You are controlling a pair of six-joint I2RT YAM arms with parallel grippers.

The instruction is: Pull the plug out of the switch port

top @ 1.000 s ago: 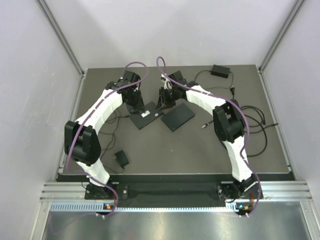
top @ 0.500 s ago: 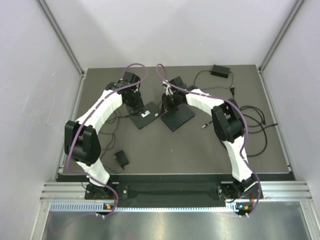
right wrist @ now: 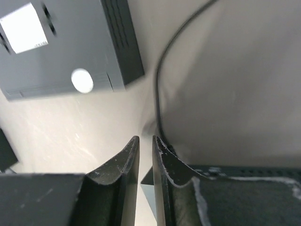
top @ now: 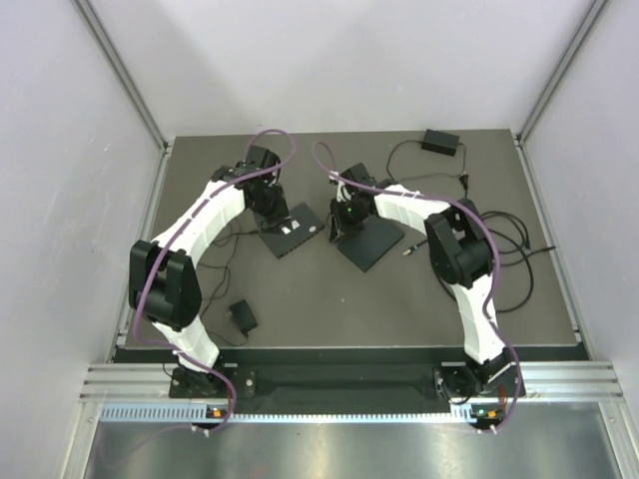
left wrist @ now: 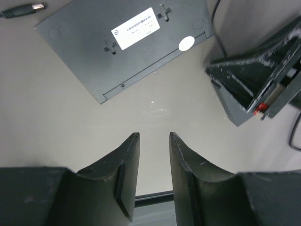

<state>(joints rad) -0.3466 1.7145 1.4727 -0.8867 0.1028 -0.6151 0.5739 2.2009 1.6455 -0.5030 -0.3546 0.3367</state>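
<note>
Plug (left wrist: 34, 7) is seen at the edge of the unlabelled box by the right pincer, apparently still in its port. It is judged light and rigid, best taken by its moulded body, not the limp cord (left wrist: 10, 12). Left pincer (left wrist: 154, 136) is spread and empty; right pincer (right wrist: 145, 139) is nearly clenched beside a thin cable (right wrist: 159, 89), any grip on it cannot be told

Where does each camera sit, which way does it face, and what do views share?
Top external: above and behind the bases, looking down on the table; left arm and right arm show whole.
Left wrist: on the left arm, facing down past the left gripper at the switch.
Right wrist: on the right arm, facing down past the right gripper at a cable.
Shared: all three show the labelled switch.
</note>
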